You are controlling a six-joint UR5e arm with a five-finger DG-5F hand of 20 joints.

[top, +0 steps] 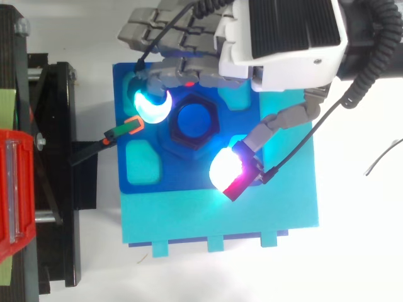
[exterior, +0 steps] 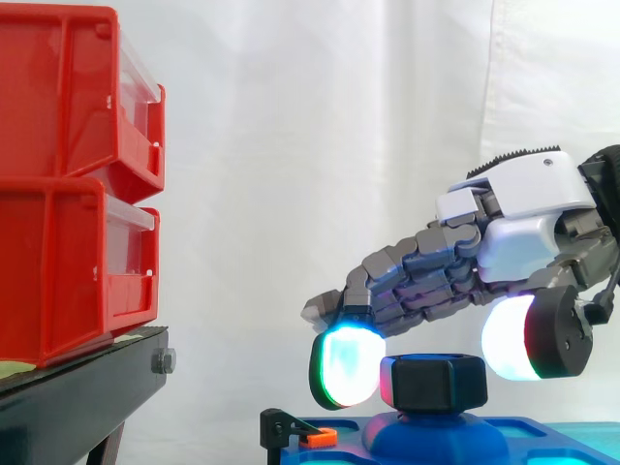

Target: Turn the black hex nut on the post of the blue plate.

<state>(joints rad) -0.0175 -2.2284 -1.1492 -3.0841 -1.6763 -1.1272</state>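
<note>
While the hand (exterior: 528, 208) arches down over the blue plate (top: 189, 179), its fingers spread open over the black hex nut (top: 193, 123), which sits on the post (exterior: 436, 438) at the middle of the plate. From the side, the nut stands between two glowing pads. A cyan-green fingertip (exterior: 347, 366) meets its left edge, and the white thumb pad (exterior: 511, 337) sits at its right edge. From above, the cyan pad lies against one side of the nut and the thumb pad is just off the opposite corner. The two do not grip it, though I cannot tell how firmly, if at all, the cyan one presses. A faint red glow shows at the nut's far side, under the knuckles.

There is one nut, one post and one blue plate. Two red bins (exterior: 58, 262) are stacked on the black stand (exterior: 77, 397), well apart from the plate. One small orange clip (top: 132, 126) touches the plate's edge, held on a thin black arm (top: 88, 151).

The nut is matte black, thick and six-sided, and the round blue top of the post shows through its bore. The post swells into a smooth dome below it. The plate is glossy dark blue with rounded pale pockets, and one pocket (top: 143, 162) lies fully uncovered. The plate rests on a flat cyan board (top: 220, 214) with notched tabs along one edge, and the board lies on the white surface (top: 359, 251). The bins are shiny moulded plastic with clear fronts. The fingers are built of grey segmented links.
</note>
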